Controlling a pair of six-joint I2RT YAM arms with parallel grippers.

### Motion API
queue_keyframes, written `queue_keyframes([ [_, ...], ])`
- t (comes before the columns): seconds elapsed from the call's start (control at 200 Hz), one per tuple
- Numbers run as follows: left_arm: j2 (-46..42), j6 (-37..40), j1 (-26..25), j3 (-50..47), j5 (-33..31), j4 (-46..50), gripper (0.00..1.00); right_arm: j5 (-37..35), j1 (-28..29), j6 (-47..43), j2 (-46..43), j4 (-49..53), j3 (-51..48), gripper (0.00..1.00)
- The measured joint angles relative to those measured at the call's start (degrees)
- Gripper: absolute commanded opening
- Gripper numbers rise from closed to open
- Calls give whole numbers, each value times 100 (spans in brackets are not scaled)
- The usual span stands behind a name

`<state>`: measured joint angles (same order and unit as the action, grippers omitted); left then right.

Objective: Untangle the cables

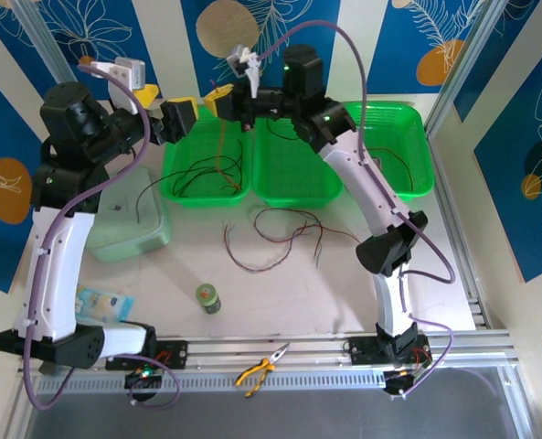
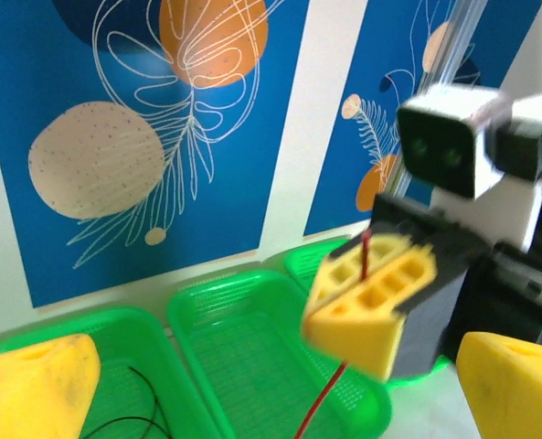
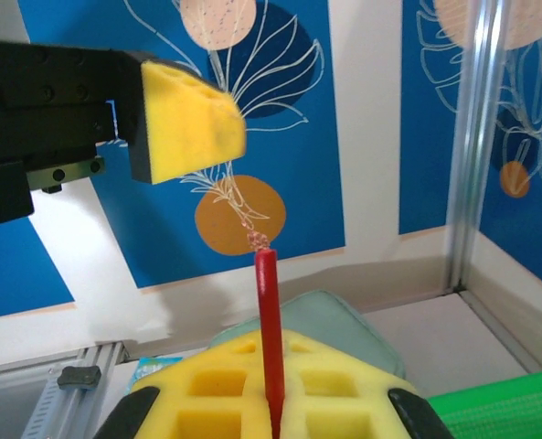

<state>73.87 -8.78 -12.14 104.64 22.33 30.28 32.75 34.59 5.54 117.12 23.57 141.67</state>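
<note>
Fingers (image 2: 35, 382) of the left gripper (image 1: 164, 103) stood wide apart with nothing between them, facing the right gripper (image 3: 271, 380), whose yellow pads were pressed shut on a red cable (image 3: 268, 311) close to its bare tip, high above the green baskets (image 1: 293, 197). More cables (image 1: 284, 233) lay looped on the table, well apart from the held strand, and others sat in the left basket (image 1: 175, 190). The step probably called for drawing the red strand out slowly. With so little cable above the pads it could slip, so the left fingers might best close lower on the strand before any pull.
</note>
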Motion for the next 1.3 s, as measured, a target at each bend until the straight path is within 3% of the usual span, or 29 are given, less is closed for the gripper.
queue_keyframes([
  [0.295,-144,1954,0,-634,466,258,100,391,-485,-111,-645,774,367,0],
  [0.53,24,3335,0,-1158,1001,667,93,433,-686,-367,-1355,1143,258,0],
  [0.74,17,4205,-57,-2159,730,852,92,459,-697,-448,-1720,1156,-98,0],
  [0.955,208,4444,-302,-3532,446,874,91,455,-697,-470,-1727,1088,-721,0],
  [1.3,673,4315,-1073,-4295,304,570,93,387,-769,-492,-1727,1005,-1139,0],
])
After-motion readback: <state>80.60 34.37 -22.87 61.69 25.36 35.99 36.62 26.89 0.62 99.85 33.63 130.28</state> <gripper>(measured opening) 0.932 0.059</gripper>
